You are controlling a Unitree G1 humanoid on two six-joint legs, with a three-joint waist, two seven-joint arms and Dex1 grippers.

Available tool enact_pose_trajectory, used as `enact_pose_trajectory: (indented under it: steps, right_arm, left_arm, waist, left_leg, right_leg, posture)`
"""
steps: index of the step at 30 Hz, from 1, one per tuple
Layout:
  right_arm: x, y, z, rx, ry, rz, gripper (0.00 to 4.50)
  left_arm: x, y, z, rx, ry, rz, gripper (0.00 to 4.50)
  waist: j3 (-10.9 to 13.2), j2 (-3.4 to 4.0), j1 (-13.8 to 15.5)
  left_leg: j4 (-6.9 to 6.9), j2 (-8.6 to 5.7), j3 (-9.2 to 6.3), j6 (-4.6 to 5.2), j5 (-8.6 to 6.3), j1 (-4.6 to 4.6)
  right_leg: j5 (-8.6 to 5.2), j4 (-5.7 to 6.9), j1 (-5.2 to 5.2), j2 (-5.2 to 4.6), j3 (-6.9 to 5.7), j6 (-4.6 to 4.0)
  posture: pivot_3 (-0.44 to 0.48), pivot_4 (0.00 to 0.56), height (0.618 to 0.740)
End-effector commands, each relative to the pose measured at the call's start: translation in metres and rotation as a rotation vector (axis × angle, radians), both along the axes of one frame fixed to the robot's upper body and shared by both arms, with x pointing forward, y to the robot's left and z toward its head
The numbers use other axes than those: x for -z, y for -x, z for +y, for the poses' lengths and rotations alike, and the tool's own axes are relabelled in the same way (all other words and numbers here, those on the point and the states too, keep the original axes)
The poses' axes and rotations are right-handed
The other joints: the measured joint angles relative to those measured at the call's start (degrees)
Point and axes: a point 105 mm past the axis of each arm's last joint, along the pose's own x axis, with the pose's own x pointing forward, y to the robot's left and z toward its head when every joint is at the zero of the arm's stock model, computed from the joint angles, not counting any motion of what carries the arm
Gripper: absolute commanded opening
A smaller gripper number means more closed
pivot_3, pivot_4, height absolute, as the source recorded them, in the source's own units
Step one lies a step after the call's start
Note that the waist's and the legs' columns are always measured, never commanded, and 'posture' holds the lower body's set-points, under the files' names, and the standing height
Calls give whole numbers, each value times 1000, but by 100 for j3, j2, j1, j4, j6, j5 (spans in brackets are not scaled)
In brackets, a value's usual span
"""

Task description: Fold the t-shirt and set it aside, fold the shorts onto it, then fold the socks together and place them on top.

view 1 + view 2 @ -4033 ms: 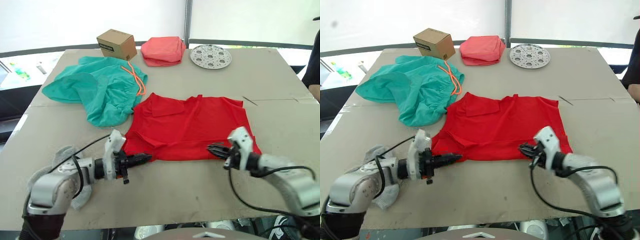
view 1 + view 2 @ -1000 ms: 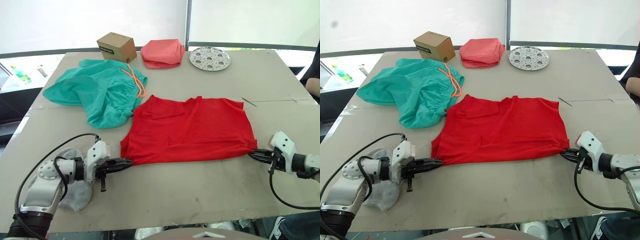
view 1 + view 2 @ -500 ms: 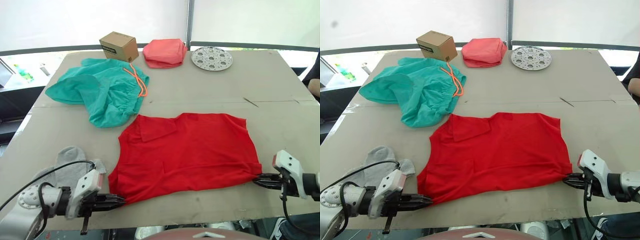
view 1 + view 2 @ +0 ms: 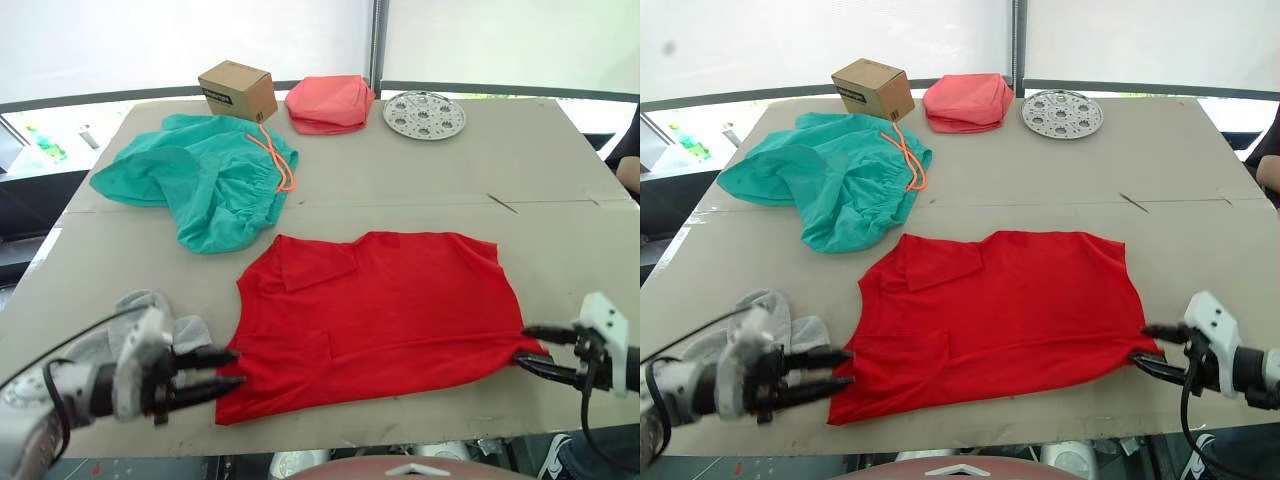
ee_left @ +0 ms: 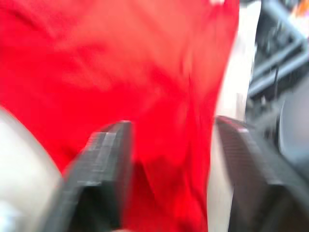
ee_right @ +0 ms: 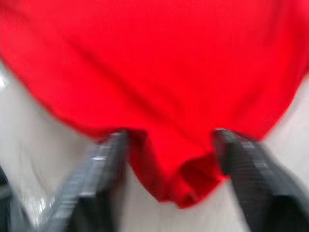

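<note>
The red t-shirt (image 4: pixel 375 305) lies spread flat on the table's near half, its lower hem toward the right. My left gripper (image 4: pixel 228 368) is open at the shirt's near left corner, its fingers (image 5: pixel 104 159) apart with red cloth (image 5: pixel 145 72) between them. At the near right corner my right gripper (image 4: pixel 520 345) is also open, the hem (image 6: pixel 188 188) lying loose between its fingers (image 6: pixel 104 164). The teal shorts (image 4: pixel 210 185) with an orange drawstring lie crumpled at the far left. Grey socks (image 4: pixel 770 305) lie beside my left arm, partly hidden by it.
A cardboard box (image 4: pixel 237 90), a folded salmon-pink cloth (image 4: pixel 330 103) and a perforated metal disc (image 4: pixel 424 113) line the table's far edge. Bare tabletop (image 4: pixel 420 190) lies between them and the shirt. A person's arm (image 4: pixel 630 165) shows at the right edge.
Both grippers dragged the t-shirt's near side edge toward the table's near edge, then opened and let go of its corners. The shirt now rests flat.
</note>
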Motion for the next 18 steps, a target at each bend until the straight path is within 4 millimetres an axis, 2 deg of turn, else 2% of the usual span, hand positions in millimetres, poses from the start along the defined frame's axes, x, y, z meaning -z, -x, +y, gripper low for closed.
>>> enact_pose_trajectory:
  steps: [1,4,8,13,16,18]
  right_arm:
    - [-34,-29,14,44,-61,-176,2973]
    - [-42,-68,11,187,10,-294,2973]
    - [-37,-110,13,326,124,-333,2973]
    - [-28,-135,11,409,281,-325,2973]
    - [-21,-140,18,363,234,-255,2973]
    - [-19,-147,14,412,202,-211,2973]
  left_arm:
    - [-17,-29,-12,-18,-21,-114,2952]
    - [-10,-59,-21,-35,-155,-248,2952]
    - [8,-89,-37,7,-311,-376,2952]
    - [27,-99,-51,109,-398,-432,2952]
    - [31,-104,-58,99,-381,-429,2952]
    - [40,-105,-57,109,-403,-427,2952]
  waist:
    - [4,-5,-7]
    - [4,-7,-30]
    - [0,-13,-25]
    - [0,-16,-21]
    - [-1,-15,-22]
    - [-2,-18,-31]
  left_leg:
    - [0,-1,0,0,0,1]
    - [1,-8,9,-1,2,0]
    - [-3,-14,17,-2,32,1]
    - [-3,-18,17,-3,35,-23]
    - [-2,-23,16,-2,35,-25]
    - [0,-29,16,19,24,-26]
  right_leg:
    - [0,-1,2,3,-1,0]
    - [2,0,5,11,-12,-1]
    - [15,1,5,36,-3,-26]
    - [18,-7,-12,30,18,-34]
    - [18,-9,-12,19,18,-32]
    - [18,-8,-11,15,13,-30]
  posture:
    - [0,150,740]
    - [0,150,740]
    - [0,150,740]
    - [0,150,740]
    - [0,150,740]
    - [0,150,740]
